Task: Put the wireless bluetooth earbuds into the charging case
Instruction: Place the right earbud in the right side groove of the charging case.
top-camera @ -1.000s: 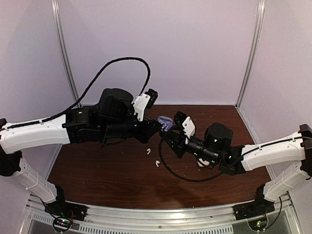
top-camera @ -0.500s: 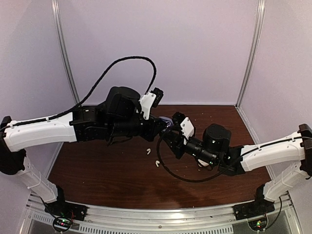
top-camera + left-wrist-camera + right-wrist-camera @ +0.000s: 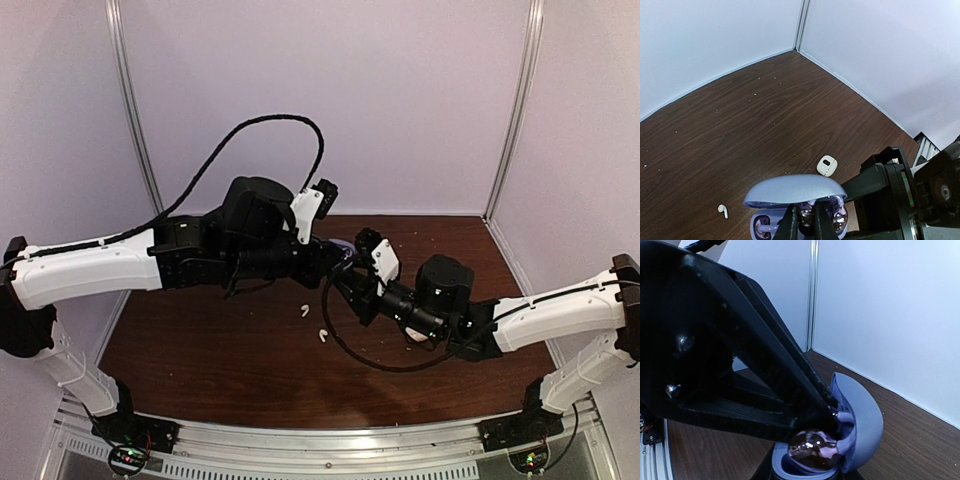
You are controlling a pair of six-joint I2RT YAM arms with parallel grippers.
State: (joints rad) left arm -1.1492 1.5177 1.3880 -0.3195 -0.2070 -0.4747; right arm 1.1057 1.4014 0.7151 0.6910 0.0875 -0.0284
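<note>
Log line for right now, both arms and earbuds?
left gripper: shut on purple earbud, at open purple case | right gripper: partly closed on case | white earbud: loose on table

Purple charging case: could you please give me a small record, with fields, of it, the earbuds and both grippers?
case: purple rounded charging case, lid open
left gripper: closed on a glossy purple earbud inside the purple case
right gripper: partly closed on the purple case
loose on table: two white stemmed earbuds; small white rounded case
table: dark brown wood
</note>
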